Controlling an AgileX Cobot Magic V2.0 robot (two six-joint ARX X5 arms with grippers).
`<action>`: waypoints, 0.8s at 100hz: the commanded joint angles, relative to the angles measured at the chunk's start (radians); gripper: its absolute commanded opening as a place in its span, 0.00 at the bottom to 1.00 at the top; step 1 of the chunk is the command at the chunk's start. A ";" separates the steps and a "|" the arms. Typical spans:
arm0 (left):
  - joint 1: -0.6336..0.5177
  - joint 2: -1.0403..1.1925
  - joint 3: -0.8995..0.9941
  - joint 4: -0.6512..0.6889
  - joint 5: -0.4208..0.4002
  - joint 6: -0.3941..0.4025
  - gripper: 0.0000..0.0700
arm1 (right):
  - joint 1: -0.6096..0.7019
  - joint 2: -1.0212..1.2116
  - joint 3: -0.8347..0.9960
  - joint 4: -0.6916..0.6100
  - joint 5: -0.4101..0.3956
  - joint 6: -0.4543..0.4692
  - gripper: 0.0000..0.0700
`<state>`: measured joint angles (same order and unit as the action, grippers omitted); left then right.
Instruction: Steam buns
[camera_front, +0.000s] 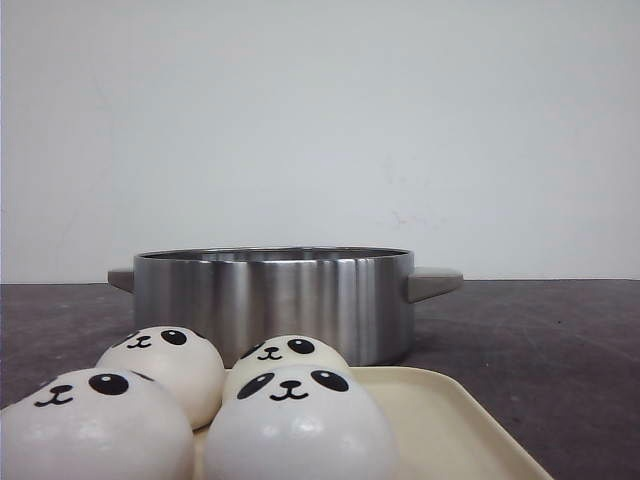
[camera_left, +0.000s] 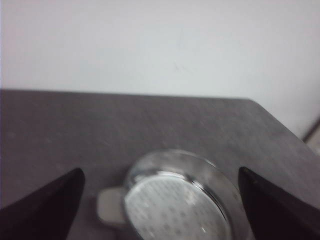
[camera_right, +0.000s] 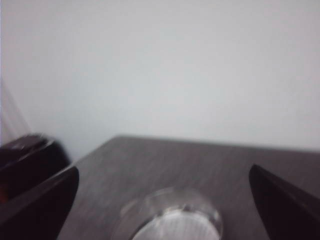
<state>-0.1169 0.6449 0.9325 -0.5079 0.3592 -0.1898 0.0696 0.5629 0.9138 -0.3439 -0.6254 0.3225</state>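
Observation:
Four glossy white panda-faced buns sit on a cream tray (camera_front: 450, 420) at the front: front left bun (camera_front: 95, 430), front right bun (camera_front: 298, 430), back left bun (camera_front: 165, 365), back right bun (camera_front: 290, 352). Behind them stands a steel steamer pot (camera_front: 272, 298) with grey handles. The pot also shows in the left wrist view (camera_left: 180, 200), with a perforated plate inside, and blurred in the right wrist view (camera_right: 175, 220). My left gripper (camera_left: 160, 200) is open, short of the pot. My right gripper (camera_right: 162, 200) is open, short of the pot too. Neither gripper shows in the front view.
The dark grey table (camera_front: 560, 340) runs back to a white wall (camera_front: 320, 120). The table's far edge and corner show in the left wrist view (camera_left: 280, 120). A dark object (camera_right: 27, 160) lies beyond the table edge in the right wrist view.

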 joint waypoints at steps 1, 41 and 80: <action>-0.037 0.030 0.016 -0.018 0.005 0.016 0.86 | 0.039 0.062 0.010 -0.001 -0.006 0.010 1.00; -0.242 0.100 0.016 -0.071 -0.071 0.016 0.86 | 0.678 0.454 0.013 -0.108 0.416 0.022 0.97; -0.259 0.100 0.016 -0.167 -0.082 0.025 0.85 | 0.831 0.860 0.074 -0.202 0.383 0.221 0.94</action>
<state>-0.3714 0.7395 0.9325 -0.6785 0.2829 -0.1776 0.8814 1.3800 0.9577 -0.5476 -0.2382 0.5072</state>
